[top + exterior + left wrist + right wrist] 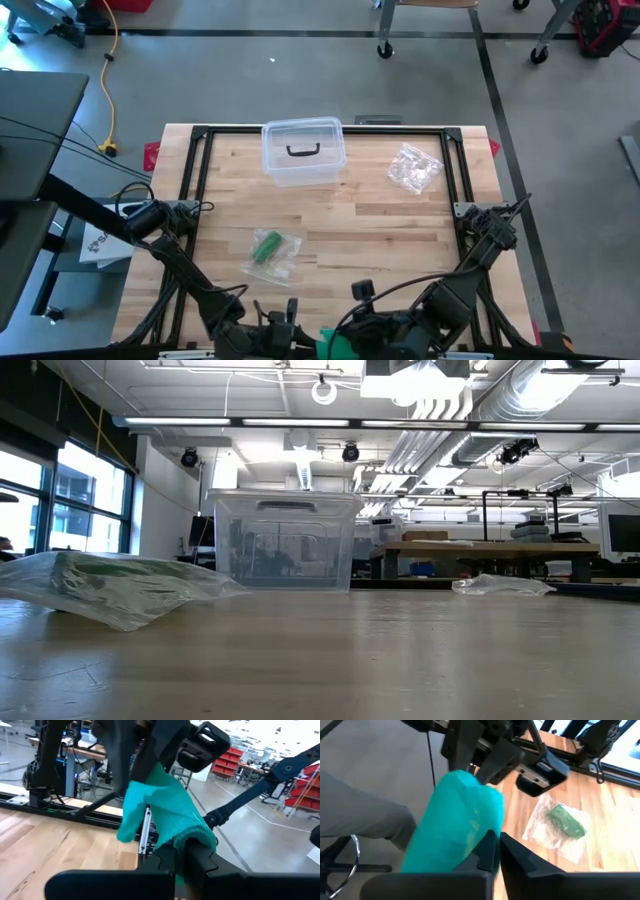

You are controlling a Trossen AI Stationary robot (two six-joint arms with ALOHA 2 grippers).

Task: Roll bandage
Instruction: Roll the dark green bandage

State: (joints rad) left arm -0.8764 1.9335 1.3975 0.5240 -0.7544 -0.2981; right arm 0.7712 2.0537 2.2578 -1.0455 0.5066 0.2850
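We've got both arms bunched at the near edge of the table (420, 235), well away from the clear bin (302, 152) that sits at the far side. The teal bandage (331, 344) hangs between the two grippers there, off the wood, just past the near edge.

Left gripper (182, 852): jaws pressed together on the bandage's lower end. Right gripper (496, 849): jaws also clamped on the bandage, at its other end.

Bandage is a loose, bunched strip. In the left wrist view its long axis runs from the left gripper's fingers up and away toward the right arm's gripper; in the right wrist view it runs from the right gripper's fingers up toward the left arm's gripper. So the long axis spans gripper to gripper, roughly along the near edge. Can't tell how much is rolled.

Between bin and grippers: bagged green roll (270, 250) flat on the wood. Right of the bin: crumpled clear bag (414, 168).
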